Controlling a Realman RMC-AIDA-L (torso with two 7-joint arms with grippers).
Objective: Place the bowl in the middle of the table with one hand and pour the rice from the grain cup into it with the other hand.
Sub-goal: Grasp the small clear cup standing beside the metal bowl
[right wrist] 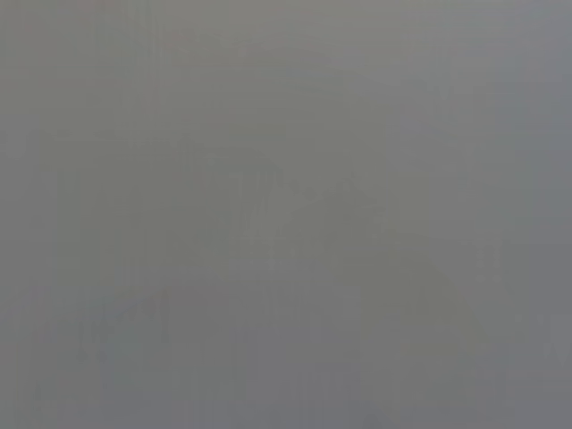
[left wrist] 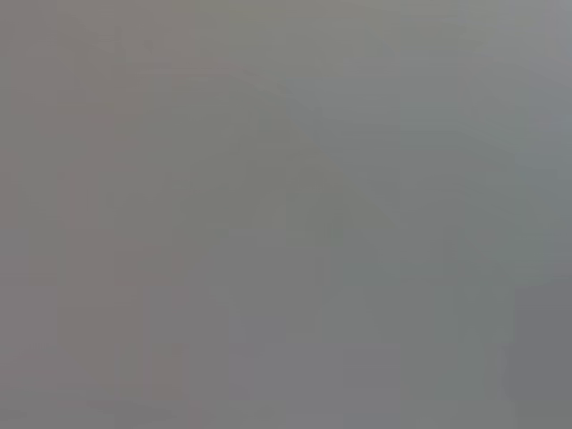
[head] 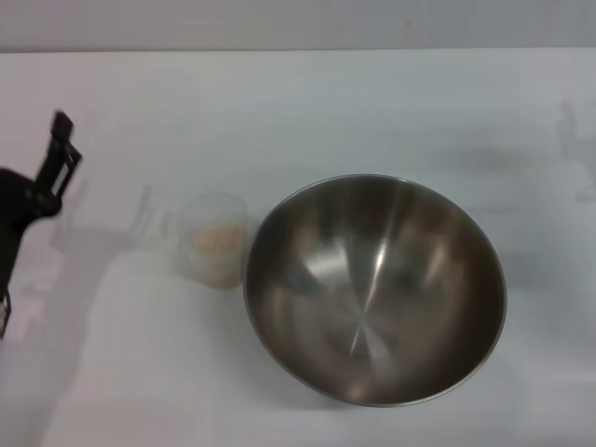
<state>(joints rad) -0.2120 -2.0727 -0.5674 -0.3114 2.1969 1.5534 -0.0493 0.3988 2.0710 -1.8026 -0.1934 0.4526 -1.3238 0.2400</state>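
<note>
While both wrist views show only flat grey, the head view gives the rest.
Bowl: the bowl (head: 375, 289) sits on the table (head: 307, 102), toward the near edge, upright and empty.
Grain cup: the grain cup (head: 214, 238) stands touching the bowl's left side (or nearly), holding the rice (head: 214, 242).
Left gripper: the left gripper (head: 58, 158) hovers by the left edge, apart from the cup; open and empty.

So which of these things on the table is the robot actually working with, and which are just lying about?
Part of the job:
- the bowl, empty, on the table
- the grain cup just left of it, with the rice inside
- the left pincer, raised at the table's left edge

Just lying about:
- nothing else shows; the right pincer is out of view
</note>
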